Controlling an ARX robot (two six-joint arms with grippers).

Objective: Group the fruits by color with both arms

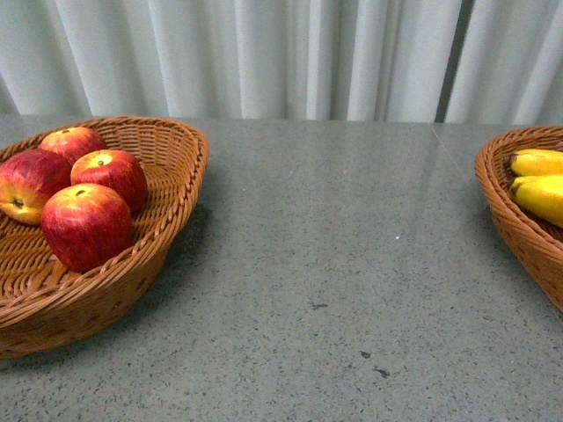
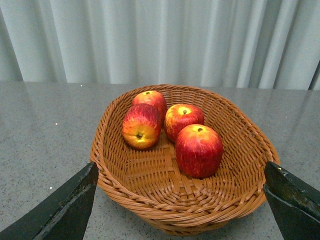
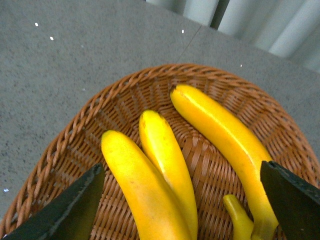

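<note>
Several red apples (image 1: pixel 86 224) lie in a wicker basket (image 1: pixel 171 220) at the left of the grey table; the left wrist view shows them too (image 2: pixel 198 150), in their basket (image 2: pixel 150 200). Yellow bananas (image 1: pixel 541 195) lie in a second wicker basket (image 1: pixel 515 229) at the right edge; the right wrist view shows three long ones (image 3: pixel 142 187) and a short tip in that basket (image 3: pixel 70 145). My left gripper (image 2: pixel 180 202) is open and empty, over the near rim of the apple basket. My right gripper (image 3: pixel 182 205) is open and empty, just above the bananas. Neither arm shows in the front view.
A pale curtain (image 1: pixel 281 57) hangs behind the table. The grey speckled tabletop (image 1: pixel 352 264) stretches between the two baskets, with a few small dark marks (image 1: pixel 374 365) near the front.
</note>
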